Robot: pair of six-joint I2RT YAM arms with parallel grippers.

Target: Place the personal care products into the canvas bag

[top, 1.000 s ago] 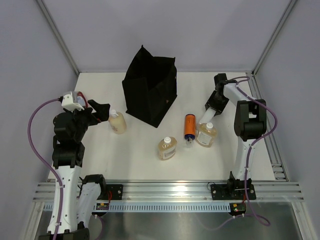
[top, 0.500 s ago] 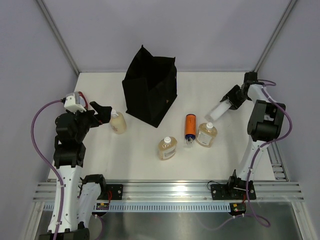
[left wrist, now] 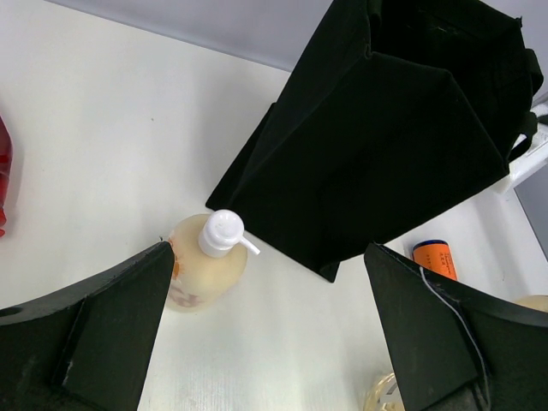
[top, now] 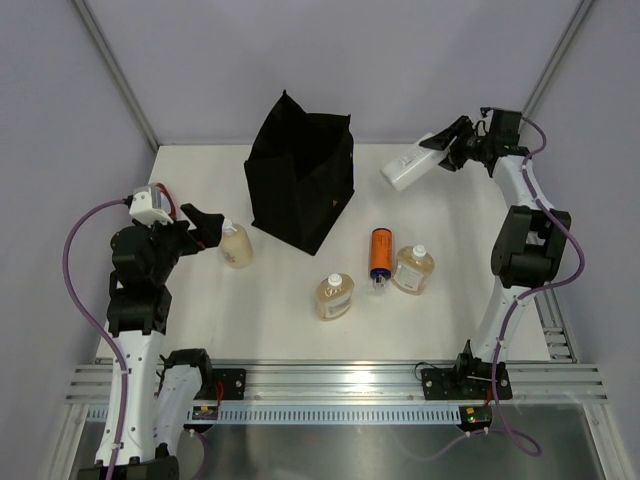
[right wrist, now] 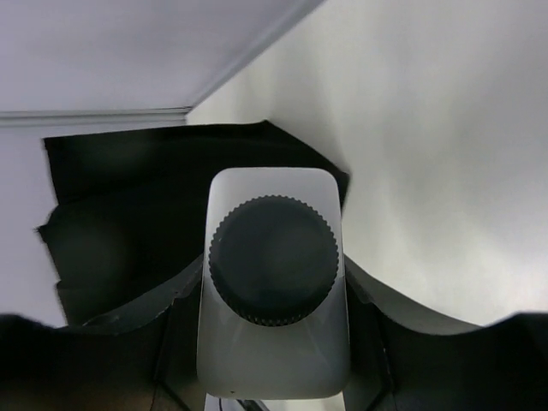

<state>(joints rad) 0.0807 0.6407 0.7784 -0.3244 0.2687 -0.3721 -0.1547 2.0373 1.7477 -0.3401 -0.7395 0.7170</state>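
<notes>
upper right, the right gripper (top: 441, 155) clamps the white tube (top: 404, 171). mid-left, the left gripper (top: 207, 229) gapes. the canvas bag's (top: 300, 185) inside reads only black.

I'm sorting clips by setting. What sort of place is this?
Probably a robotics lab cell: plain grey panel walls, an aluminium rail carrying two robot arms, a white table with a black fabric tote.

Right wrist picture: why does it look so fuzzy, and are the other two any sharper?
Right wrist: the white tube is sharp, the canvas bag behind it blurred by the hand's motion. Left wrist: only the near fingers blur; amber bottle crisp. Top external: sharp, even light, faint shadows.
</notes>
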